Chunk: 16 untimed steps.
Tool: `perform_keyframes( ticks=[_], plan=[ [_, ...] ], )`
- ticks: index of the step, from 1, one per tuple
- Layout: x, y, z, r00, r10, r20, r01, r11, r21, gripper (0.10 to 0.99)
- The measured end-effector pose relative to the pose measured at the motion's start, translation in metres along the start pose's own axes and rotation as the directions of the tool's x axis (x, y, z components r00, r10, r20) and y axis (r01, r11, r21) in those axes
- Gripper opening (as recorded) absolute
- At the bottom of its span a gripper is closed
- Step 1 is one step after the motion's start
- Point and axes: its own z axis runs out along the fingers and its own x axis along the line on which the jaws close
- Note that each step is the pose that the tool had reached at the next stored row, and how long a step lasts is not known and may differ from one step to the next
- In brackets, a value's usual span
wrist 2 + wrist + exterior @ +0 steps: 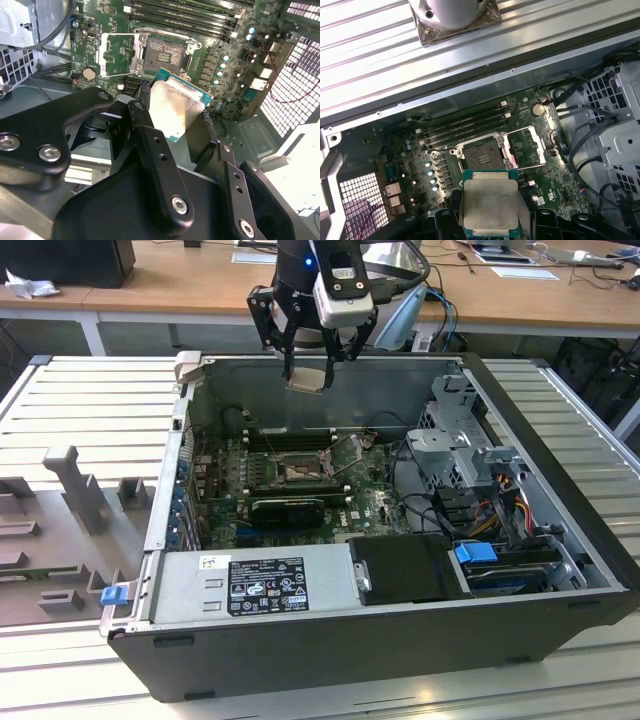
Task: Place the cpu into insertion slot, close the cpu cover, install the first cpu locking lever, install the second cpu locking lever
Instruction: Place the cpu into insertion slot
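A: Where's the chip?

B: The small flat square cpu (490, 202), pale silver metal face on a green-edged board, hangs in the black two-finger gripper (308, 368). It is over the open inside of the black computer case (350, 660), in front of the far wall, lying open on its side. The fingers (139, 112) pinch it by two opposite edges, and its face is bare in both wrist views.

A: And the socket?

B: The insertion slot (481, 156), a square dark-framed socket with a brownish contact centre, sits on the green motherboard (545, 175), well below the chip and apart from it. The cpu cover (527, 145), a thin silvery frame plate with a wide window, is swung open just beside the slot, so the contacts are exposed.

A: How does it handle?

B: My guess is very light, thin and stiff, with no give. The metal face looks smooth, so probably slippery under the pads. I'd take the underside contacts and the socket's contact field as the fragile parts.

A: Best hold?

B: The edges, as now, on opposite sides, with nothing pressing on the flat faces. The grip looks slightly off square in the second wrist view, so a tilt at seating is the risk.
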Motion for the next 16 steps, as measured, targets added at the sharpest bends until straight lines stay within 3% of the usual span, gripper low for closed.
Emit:
perform_keyframes(
  ticks=[16],
  plan=[
    [0.0, 0.0, 0.0001, 0.9996, 0.028, 0.0025, -0.028, 0.9996, 0.0, 0.529]
  ],
)
